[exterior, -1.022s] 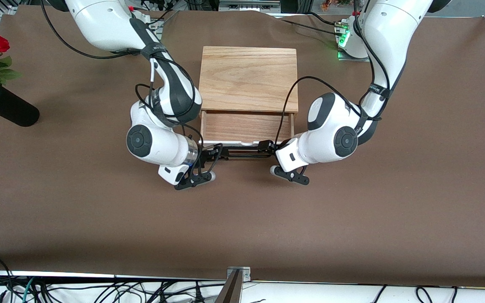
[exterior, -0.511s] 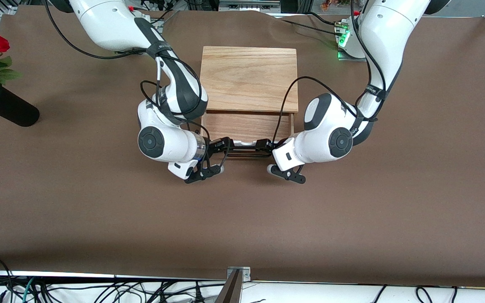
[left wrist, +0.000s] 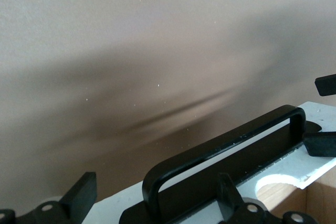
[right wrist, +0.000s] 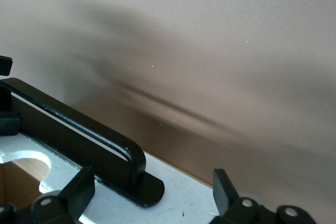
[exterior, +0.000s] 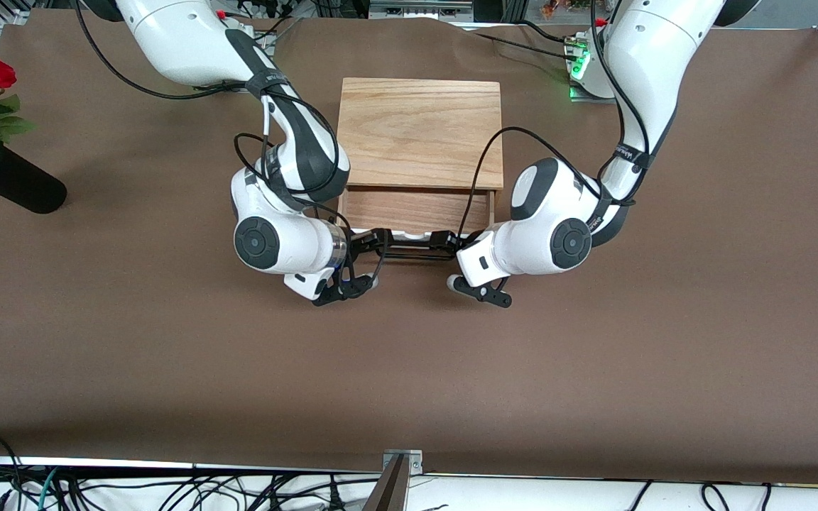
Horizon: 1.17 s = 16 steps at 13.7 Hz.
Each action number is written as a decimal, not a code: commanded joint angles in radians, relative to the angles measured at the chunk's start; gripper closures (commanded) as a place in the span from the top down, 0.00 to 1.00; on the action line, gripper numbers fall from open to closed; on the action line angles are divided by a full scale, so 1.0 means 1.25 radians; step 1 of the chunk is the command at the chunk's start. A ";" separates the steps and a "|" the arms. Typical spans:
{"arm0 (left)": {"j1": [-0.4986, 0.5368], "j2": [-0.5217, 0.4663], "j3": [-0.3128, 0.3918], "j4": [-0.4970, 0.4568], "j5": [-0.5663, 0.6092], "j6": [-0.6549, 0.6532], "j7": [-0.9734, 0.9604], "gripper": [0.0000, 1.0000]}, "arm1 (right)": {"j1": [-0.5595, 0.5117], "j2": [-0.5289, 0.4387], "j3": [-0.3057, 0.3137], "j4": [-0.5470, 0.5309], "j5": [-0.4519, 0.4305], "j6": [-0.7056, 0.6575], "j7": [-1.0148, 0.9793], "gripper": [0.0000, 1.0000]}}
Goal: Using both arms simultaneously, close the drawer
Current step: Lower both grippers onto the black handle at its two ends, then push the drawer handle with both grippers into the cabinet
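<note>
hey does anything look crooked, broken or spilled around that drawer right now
Nothing stands out. The drawer sits square in the wooden box, partly open, handle intact. The left gripper and right gripper straddle the handle's ends with open jaws.

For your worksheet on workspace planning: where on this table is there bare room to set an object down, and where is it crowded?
Free: the wide brown table nearer the camera than both grippers, and the stretch between the vase and the right arm. Crowded: the drawer front, where the left gripper and right gripper straddle the handle.
</note>
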 commanded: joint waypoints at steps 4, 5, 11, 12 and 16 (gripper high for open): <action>0.005 0.006 0.008 0.003 -0.010 -0.104 0.018 1.00 | 0.030 0.009 0.005 -0.002 0.011 -0.033 0.005 1.00; 0.005 0.006 0.008 0.003 -0.010 -0.110 0.018 1.00 | 0.034 0.009 0.005 -0.002 0.011 -0.035 0.005 1.00; 0.006 0.006 0.008 0.003 -0.005 -0.170 0.018 1.00 | 0.053 0.011 0.005 -0.003 0.011 -0.076 0.004 1.00; 0.006 0.006 0.008 0.003 -0.006 -0.174 0.017 1.00 | 0.053 0.011 0.005 -0.002 0.011 -0.085 0.004 1.00; 0.003 0.005 0.008 0.003 -0.006 -0.203 0.017 1.00 | 0.052 0.010 0.005 -0.001 0.011 -0.123 0.003 1.00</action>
